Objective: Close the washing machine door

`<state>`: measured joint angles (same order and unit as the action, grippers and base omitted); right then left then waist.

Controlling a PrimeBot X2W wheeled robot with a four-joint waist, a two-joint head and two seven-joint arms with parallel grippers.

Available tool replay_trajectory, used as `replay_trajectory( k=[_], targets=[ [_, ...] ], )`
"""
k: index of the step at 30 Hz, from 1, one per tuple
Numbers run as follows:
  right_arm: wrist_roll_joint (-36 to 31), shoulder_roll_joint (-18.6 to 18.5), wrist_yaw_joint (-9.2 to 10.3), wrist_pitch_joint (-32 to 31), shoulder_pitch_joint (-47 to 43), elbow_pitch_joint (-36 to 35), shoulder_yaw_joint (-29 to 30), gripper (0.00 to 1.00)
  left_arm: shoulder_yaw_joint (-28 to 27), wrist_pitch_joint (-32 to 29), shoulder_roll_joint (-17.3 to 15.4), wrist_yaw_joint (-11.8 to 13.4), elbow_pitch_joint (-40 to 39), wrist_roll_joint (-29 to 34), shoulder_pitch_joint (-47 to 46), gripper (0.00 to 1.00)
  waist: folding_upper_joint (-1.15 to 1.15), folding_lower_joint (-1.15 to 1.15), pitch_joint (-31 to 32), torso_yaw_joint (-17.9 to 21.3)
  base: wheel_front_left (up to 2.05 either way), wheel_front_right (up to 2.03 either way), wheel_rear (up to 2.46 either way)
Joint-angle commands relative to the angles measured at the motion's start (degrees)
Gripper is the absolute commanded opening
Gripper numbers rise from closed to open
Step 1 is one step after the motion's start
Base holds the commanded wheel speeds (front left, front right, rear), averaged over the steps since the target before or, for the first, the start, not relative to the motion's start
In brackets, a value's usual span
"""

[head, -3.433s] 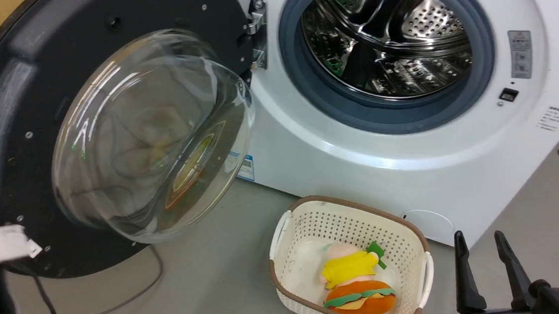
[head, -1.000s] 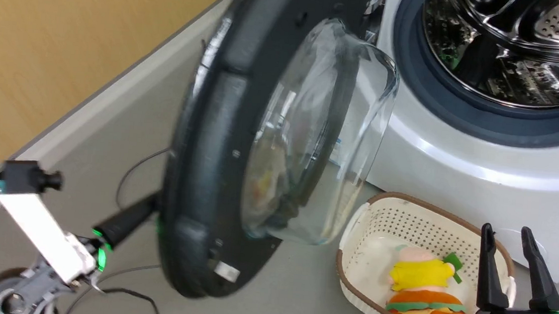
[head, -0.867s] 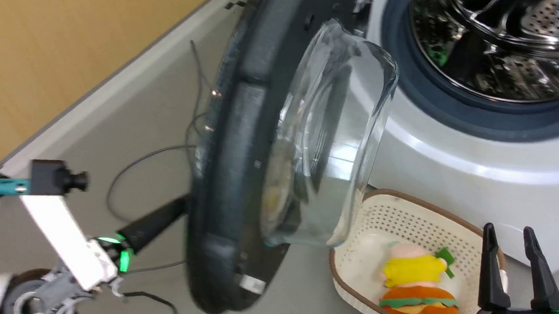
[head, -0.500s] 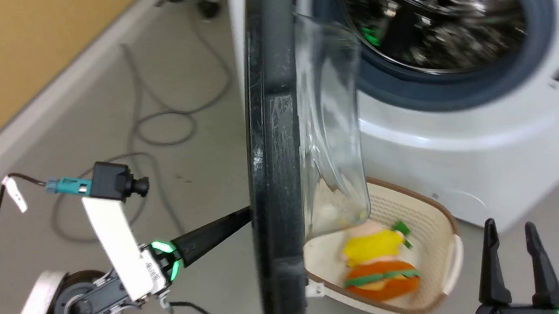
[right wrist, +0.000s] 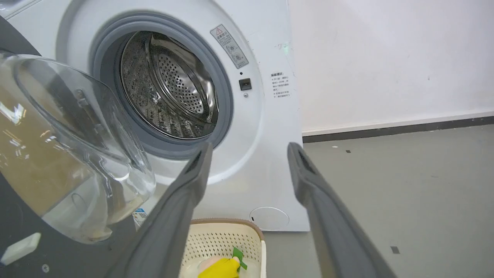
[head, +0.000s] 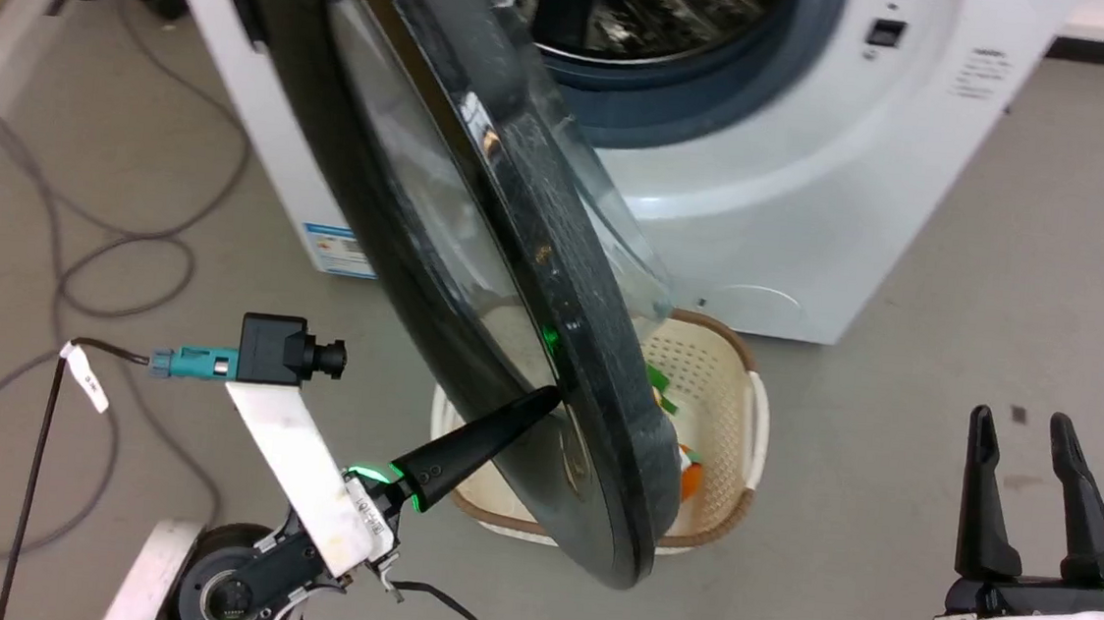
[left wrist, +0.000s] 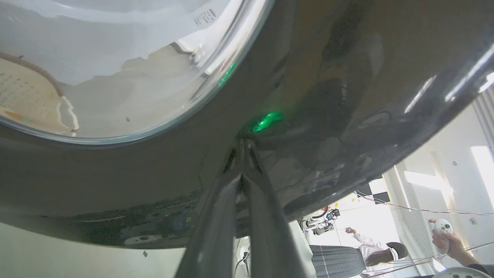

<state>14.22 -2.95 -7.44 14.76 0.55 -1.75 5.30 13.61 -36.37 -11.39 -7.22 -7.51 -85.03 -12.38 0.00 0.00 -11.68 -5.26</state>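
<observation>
Fingers together, the left tool (head: 537, 403) bore on the round glossy black door (head: 538, 240); steady push toward the white front-loading washing machine (head: 768, 199) advised; right tool (head: 1020, 420) apart.

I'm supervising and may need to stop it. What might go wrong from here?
The left gripper, jaws shut, presses only its tips on the glossy face of the washing machine door near the lower rim; they might slide off.
The door's lower edge overlaps the laundry basket in the head view; clearance is unclear, so it might catch.
The door stands well open from the washing machine; a weak push may not latch it.
</observation>
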Motion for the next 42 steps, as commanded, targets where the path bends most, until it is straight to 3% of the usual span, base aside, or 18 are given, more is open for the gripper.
replay_trajectory(
  k=[1,6,9,12,14,16,18,20,23,28,29,30,38,42],
  targets=[
    [0.20,0.07,-0.05,0.24,0.76,-0.26,-0.07,1.00,0.27,0.70,0.01,-0.26,0.07,0.30,-0.63,0.00,0.00,0.00,-0.71,1.74,0.00,0.00,0.00],
    [0.29,0.07,-0.05,0.24,0.45,-0.22,0.15,1.00,2.69,4.05,-0.62,-0.26,0.40,0.85,0.19,0.00,0.00,0.00,-0.56,2.47,0.00,0.00,0.00],
    [0.36,0.07,-0.05,0.24,0.27,-0.11,0.32,1.00,3.60,9.59,-2.17,-0.26,0.33,4.71,0.64,0.00,0.00,0.00,0.01,2.46,0.00,0.00,0.00],
    [0.26,0.07,-0.05,0.24,-0.06,-0.15,0.46,1.00,5.30,21.12,-4.96,-0.26,1.47,13.74,0.97,0.00,0.00,0.00,0.97,1.99,0.00,0.00,0.00],
    [0.03,0.07,-0.05,0.24,-0.32,-0.08,0.29,1.00,8.78,30.09,-9.16,-0.26,4.54,24.43,0.90,0.00,0.00,0.00,1.76,1.68,0.00,0.00,0.00],
    [-0.22,0.07,-0.05,0.24,-0.61,-0.09,0.26,1.00,11.35,39.15,-11.37,-0.26,9.35,33.47,0.65,0.00,0.00,0.00,2.57,1.37,0.00,0.00,0.00],
    [-0.32,0.07,-0.05,0.24,-0.89,-0.16,0.30,1.00,11.34,47.03,-11.14,0.18,14.38,40.05,0.09,0.00,0.00,0.00,3.34,1.12,0.00,0.00,0.00],
    [-0.32,0.07,-0.05,0.24,-1.15,-0.25,0.40,1.00,10.37,50.48,-10.48,3.29,17.51,46.64,-1.03,0.00,0.00,0.00,3.96,0.97,0.00,0.00,0.00],
    [-0.34,0.07,-0.05,0.24,-1.48,-0.38,0.32,1.00,7.63,51.30,-8.72,8.73,17.33,57.13,-2.16,0.00,0.00,0.00,4.57,1.00,0.00,0.00,0.00],
    [-0.64,0.07,-0.05,0.24,-1.97,-0.57,-0.21,1.00,-2.13,51.35,-1.41,12.77,12.40,64.71,1.99,0.00,0.00,0.00,5.44,1.80,0.00,0.00,0.00],
    [-0.67,0.07,-0.05,0.24,-2.13,-0.61,-0.27,1.00,-3.98,51.35,-0.31,13.15,12.11,66.01,2.88,0.39,0.00,0.00,5.62,2.01,0.00,0.00,0.00],
    [-0.69,0.07,-0.05,0.24,-2.29,-0.63,-0.34,1.00,-5.15,51.35,0.60,12.91,12.21,67.24,3.73,1.00,0.00,0.00,5.76,2.18,0.00,0.00,0.00],
    [-1.14,0.07,-0.05,0.24,-3.43,0.54,-0.63,1.00,-11.47,51.36,5.43,8.45,14.78,74.04,6.95,1.00,0.00,0.00,6.69,2.96,0.00,0.00,0.00],
    [-3.01,0.07,-0.05,0.24,-3.66,1.29,-1.38,1.00,-12.89,51.36,5.91,8.46,14.60,78.65,7.29,1.00,0.00,0.00,7.04,2.92,0.00,0.00,0.00]
  ],
)
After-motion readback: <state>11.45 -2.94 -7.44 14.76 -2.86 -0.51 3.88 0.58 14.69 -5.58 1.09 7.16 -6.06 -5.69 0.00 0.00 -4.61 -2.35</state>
